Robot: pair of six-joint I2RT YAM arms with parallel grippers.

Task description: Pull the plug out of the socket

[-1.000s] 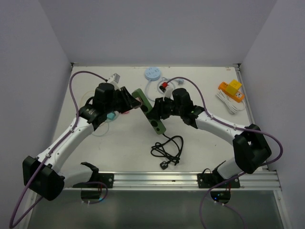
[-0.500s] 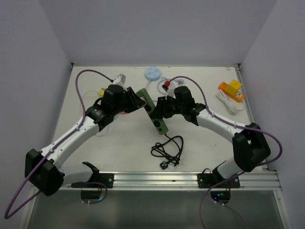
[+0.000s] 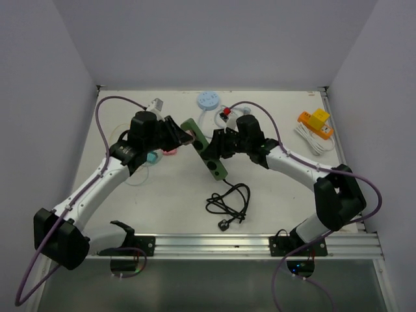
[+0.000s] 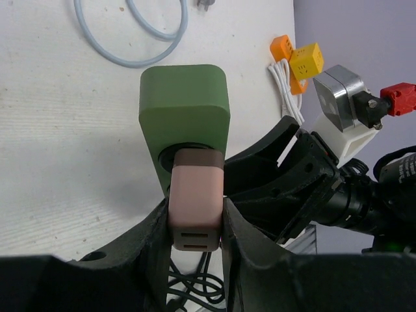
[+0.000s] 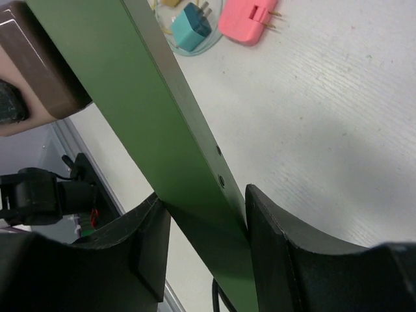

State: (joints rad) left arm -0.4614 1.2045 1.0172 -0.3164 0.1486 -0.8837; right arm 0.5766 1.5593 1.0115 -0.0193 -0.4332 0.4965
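A green power strip (image 3: 208, 153) is held off the table between both arms. My right gripper (image 3: 220, 147) is shut on its long body, one finger on each side, as the right wrist view shows (image 5: 205, 227). A pink-brown plug (image 4: 196, 208) sits in the round socket near the strip's end (image 4: 184, 110). My left gripper (image 4: 195, 224) is shut on the plug's two sides. In the top view the left gripper (image 3: 182, 136) meets the strip's far end. The plug also shows at the left edge of the right wrist view (image 5: 39, 78).
The strip's black cord (image 3: 229, 200) lies coiled near the front rail. A round pale-blue hub (image 3: 208, 99) lies behind. Orange and yellow adapters with white cable (image 3: 314, 121) sit far right. Pink (image 5: 247, 19) and teal (image 5: 194, 26) adapters lie under the left arm.
The left arm swung right towards the strip, then drew back left a little, still gripping the plug. The right gripper kept hold of the strip, which shifted slightly.
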